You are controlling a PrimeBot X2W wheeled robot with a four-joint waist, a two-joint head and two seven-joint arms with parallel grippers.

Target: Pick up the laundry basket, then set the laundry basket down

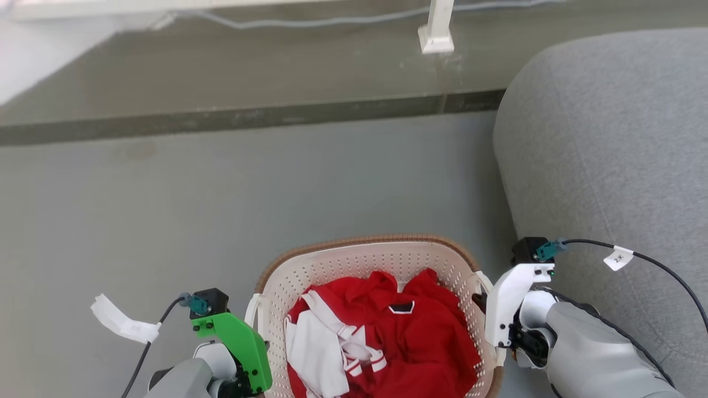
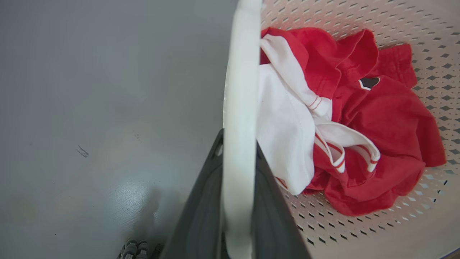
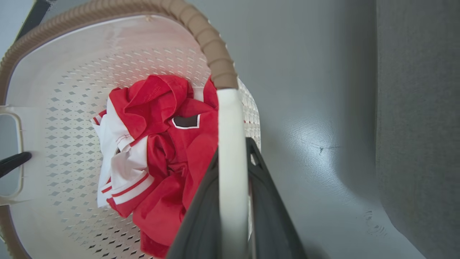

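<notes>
The basket's handle in the left claw is smooth plastic; the rim is ribbed, woven-look. Soft matt cloth lies beyond. Right of the right claw: faintly shiny floor, coarse fabric sofa.

The laundry basket is cream-white and perforated all over, with a brown woven-look rim and white handles; the garment in it is red with white panels, red-striped trim and a black patch edged in white. The floor is plain grey, the sofa a mottled grey. The left pincer wears a bright green bracket, the right pincer a white bracket.
</notes>
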